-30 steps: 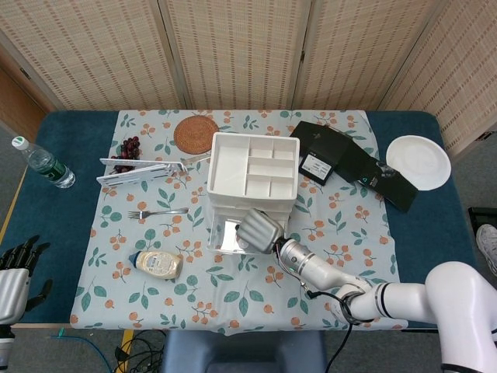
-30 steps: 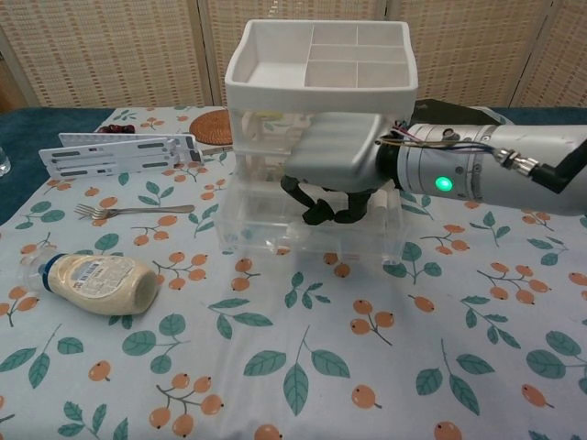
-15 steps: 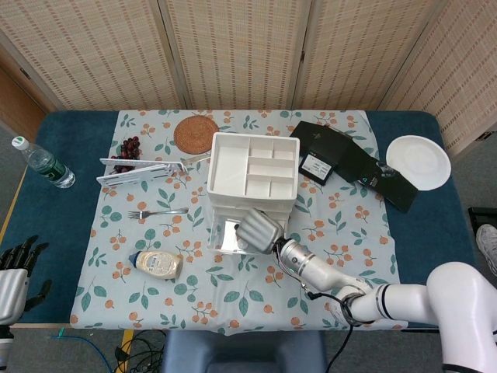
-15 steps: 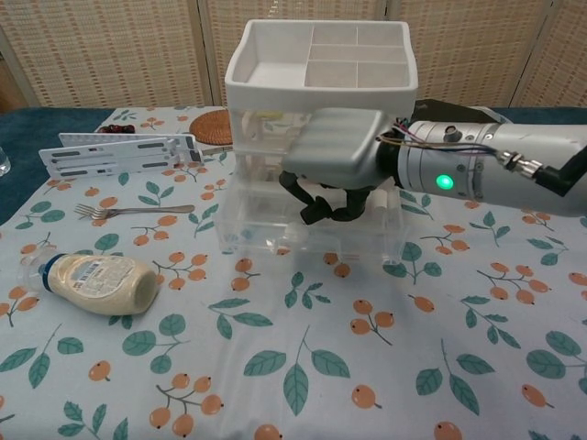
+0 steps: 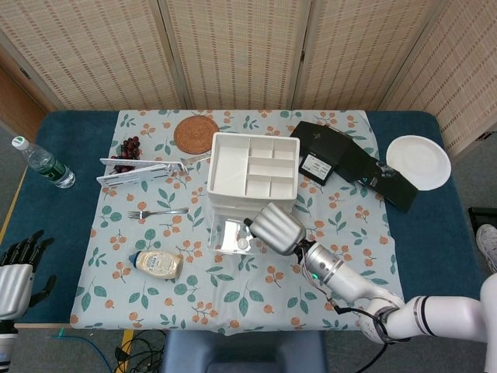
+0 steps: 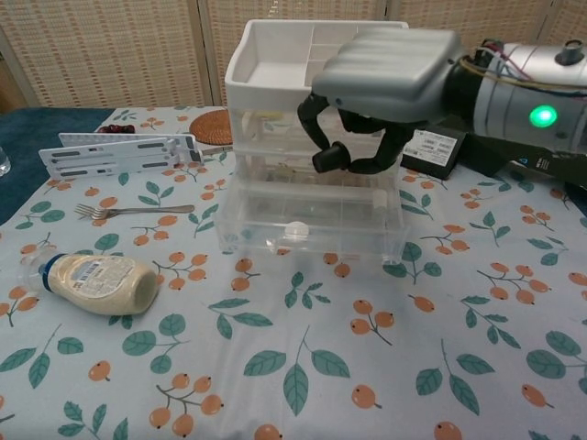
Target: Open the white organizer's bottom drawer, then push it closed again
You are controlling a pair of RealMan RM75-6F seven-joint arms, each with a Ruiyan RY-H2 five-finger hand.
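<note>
Bottom drawer (image 6: 307, 225) of white organizer (image 5: 252, 172) is sitting pulled out at cloth centre w/ right hand (image 6: 371, 82) being held above it, fingers curled, nothing gripped; push is best being given square on drawer front.

We see a folding screen (image 5: 233, 50) of woven panels in pale wooden frames standing behind the table's (image 5: 435, 233) far edge. The table carries dark blue padding under a leaf-and-berry cloth (image 5: 163, 299). Grey floor (image 5: 481, 167) shows past its right edge, lit evenly.
</note>
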